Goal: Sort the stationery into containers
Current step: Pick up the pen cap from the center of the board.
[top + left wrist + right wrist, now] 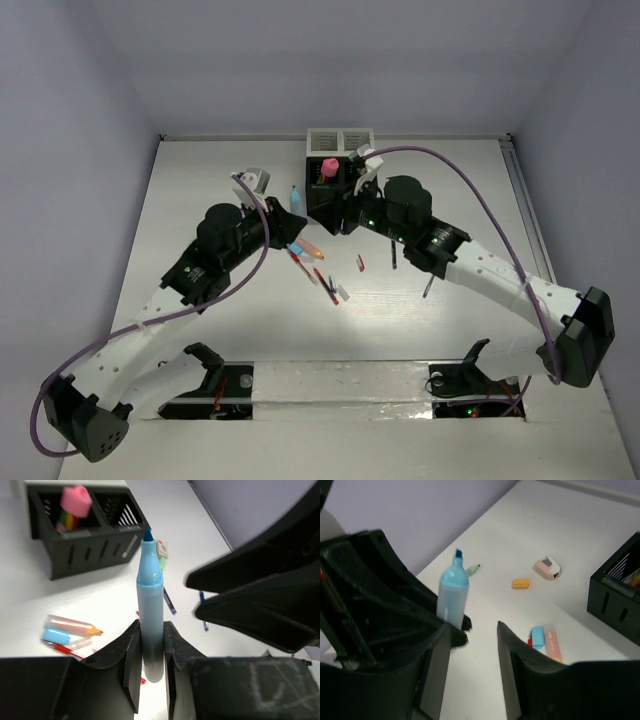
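Observation:
My left gripper (151, 630) is shut on a light blue marker (151, 595) and holds it upright above the table; both also show in the top view, the gripper (288, 214) and the marker (296, 198). My right gripper (475, 630) is open and empty, right beside that marker (452, 590), in front of the black container (335, 192). A pink marker (329, 167) stands in the black container (85, 540). The white container (340, 140) is joined on behind it. An orange marker (308, 250), red pens (325, 285) and black pens (395, 258) lie on the table.
A small orange bit (521, 583) and a pink-and-white piece (547, 567) lie to the far left of the containers. A light blue cap (55, 636) lies beside the orange marker (75, 626). Red pens lie below my left gripper. Walls enclose the table.

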`<state>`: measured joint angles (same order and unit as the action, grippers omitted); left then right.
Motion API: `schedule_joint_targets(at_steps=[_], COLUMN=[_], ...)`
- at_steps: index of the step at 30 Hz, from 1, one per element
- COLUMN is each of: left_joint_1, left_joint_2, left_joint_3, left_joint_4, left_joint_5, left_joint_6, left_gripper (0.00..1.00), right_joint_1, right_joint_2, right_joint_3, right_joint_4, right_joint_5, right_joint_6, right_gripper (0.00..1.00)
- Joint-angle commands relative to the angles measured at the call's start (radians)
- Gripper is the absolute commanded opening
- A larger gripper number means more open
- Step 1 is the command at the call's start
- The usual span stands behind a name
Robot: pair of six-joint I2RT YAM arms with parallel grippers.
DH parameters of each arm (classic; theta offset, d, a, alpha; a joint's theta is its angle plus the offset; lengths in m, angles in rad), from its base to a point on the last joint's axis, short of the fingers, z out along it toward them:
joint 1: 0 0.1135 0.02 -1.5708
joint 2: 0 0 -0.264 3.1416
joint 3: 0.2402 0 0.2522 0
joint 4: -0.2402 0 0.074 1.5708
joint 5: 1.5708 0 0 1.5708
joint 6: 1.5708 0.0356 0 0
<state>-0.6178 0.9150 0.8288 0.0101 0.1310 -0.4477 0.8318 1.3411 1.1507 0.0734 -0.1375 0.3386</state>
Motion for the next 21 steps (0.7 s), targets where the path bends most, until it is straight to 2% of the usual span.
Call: schedule_joint_targets(at_steps=[1,2,3,5,6,8,13,17,21], left_joint_1=[0.05,0.07,0.093,0.191,0.232,0.327,0.377,0.412,0.423], left_joint_2=[-0.054,-0.06,-0.073,-0.08,-0.082,-0.077,-0.096,-0.117,-0.156], left_joint_3=[0.082,0.093,0.095,0.092,0.089,0.069,-0.011,-0.042,-0.034], left_joint_4=[-0.106,-0.119,-0.124,-0.119,-0.113,-0.082,0.065,0.079,0.042], left_joint_5=[-0.019,-0.021,-0.002,0.053,0.134,0.235,0.381,0.403,0.326], left_joint_6=[0.099,0.109,0.127,0.141,0.142,0.142,0.084,0.073,0.087], left_gripper=[0.0,0.0,0.0,0.0,0.0,0.0,0.0,0.0,0.0], right_joint_1=[-0.017,-0.017,-0.017,-0.017,-0.017,-0.026,-0.026,-0.026,-0.026], right_joint_2=[-0.048,-0.039,-0.011,0.027,0.048,0.13,0.306,0.443,0.57], right_joint_3=[-0.016,-0.02,-0.023,-0.025,-0.02,0.021,0.142,0.256,0.401], right_joint_4=[-0.02,-0.026,-0.037,-0.035,-0.038,-0.066,-0.182,-0.265,-0.328], right_joint_5=[-0.096,-0.1,-0.099,-0.103,-0.108,-0.114,-0.12,-0.076,-0.015], right_joint_6=[-0.058,-0.059,-0.058,-0.062,-0.067,-0.082,-0.119,-0.154,-0.185], right_gripper=[0.39,0.27,0.21,0.1,0.1,0.1,0.21,0.28,0.33])
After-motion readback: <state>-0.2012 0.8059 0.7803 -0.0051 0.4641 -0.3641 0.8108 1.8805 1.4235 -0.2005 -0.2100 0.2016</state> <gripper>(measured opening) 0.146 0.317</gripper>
